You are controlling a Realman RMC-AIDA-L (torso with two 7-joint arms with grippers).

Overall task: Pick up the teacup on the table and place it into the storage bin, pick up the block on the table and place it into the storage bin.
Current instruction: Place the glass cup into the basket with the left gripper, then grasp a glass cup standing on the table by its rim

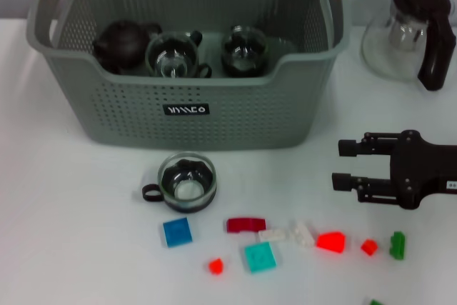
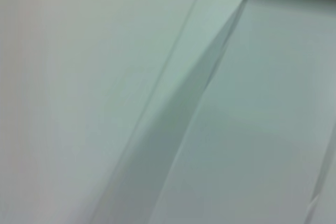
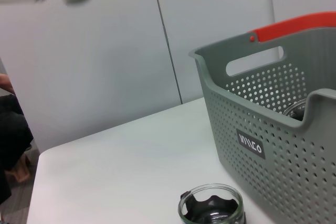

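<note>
Bearing blocks (image 1: pixel 257 256), white table (image 1: pixel 57 212).

1 grey basket (image 1: pixel 193 116) is seen on 1 white table (image 1: pixel 64 198). Inside the basket, 3 vessels are counted: 1 dark teapot (image 1: pixel 121 44) and 2 glass cups (image 1: pixel 173 55). 1 glass teacup (image 1: pixel 187 182) is seen on the table in front of the basket, and 1 glass pitcher (image 1: pixel 407 33) beside it. About 10 small blocks (image 1: pixel 259 256) are counted on the table: 2 blue, 4 red, 2 white, 2 green. 1 black gripper (image 1: pixel 346 164) is seen.
</note>
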